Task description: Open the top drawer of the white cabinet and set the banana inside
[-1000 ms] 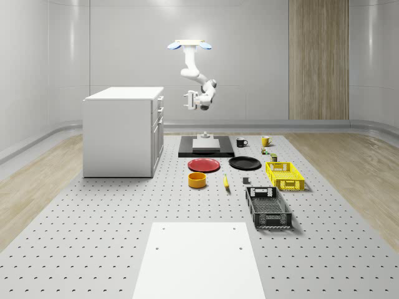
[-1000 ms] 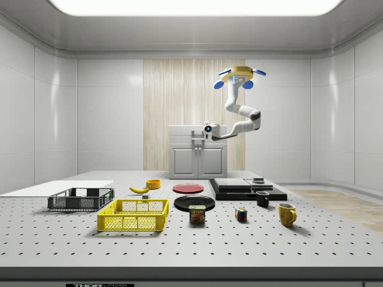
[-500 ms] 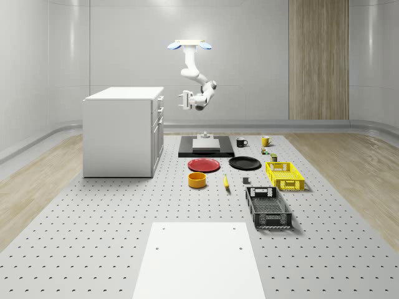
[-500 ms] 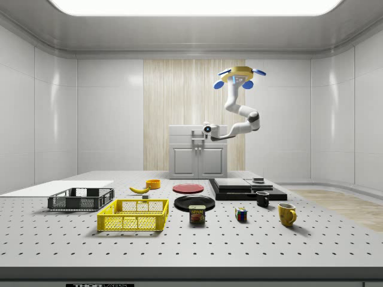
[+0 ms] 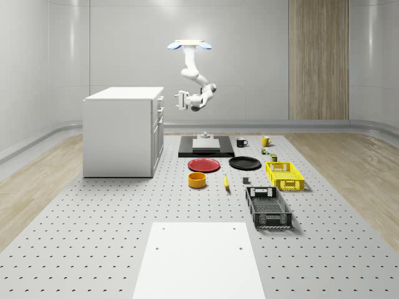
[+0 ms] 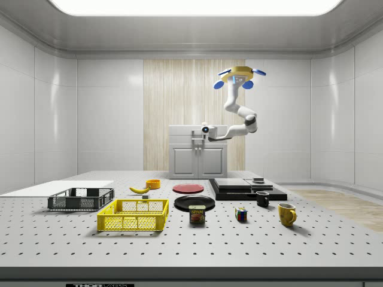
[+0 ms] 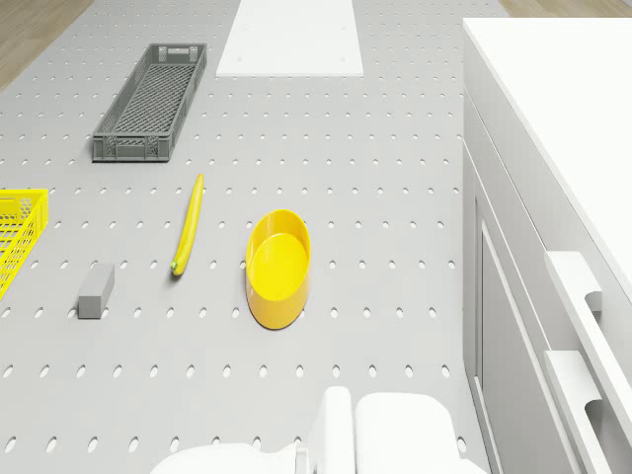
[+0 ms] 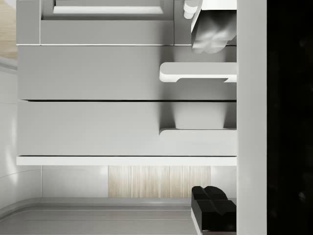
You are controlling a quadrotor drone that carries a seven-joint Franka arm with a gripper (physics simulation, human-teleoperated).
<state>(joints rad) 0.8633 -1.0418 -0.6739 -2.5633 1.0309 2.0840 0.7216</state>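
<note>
Drone [image 5: 189,44] hovers beside white cabinet [image 5: 121,131], over bench [image 5: 93,230]. Claw [image 5: 176,99] spread wide, empty, facing shut top drawer handle [image 8: 198,132]. Banana [image 7: 188,223] lies on bench beside yellow bowl [image 7: 277,267]. You: centre fingers [image 8: 212,204] either side of handle, close firmly, pull straight out.

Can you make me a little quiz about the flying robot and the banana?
1. True or false: the banana lies inside the yellow crate.
2. The drone hovers beside the white cabinet, with its gripper facing the drawer fronts. Is the gripper (A) open and empty, (B) shut on the banana, or (C) shut on a handle?
3. Fill in: the top drawer is ____.

Key: 1. False. The banana lies on the table next to the yellow bowl. 2. A. 3. shut.
</note>
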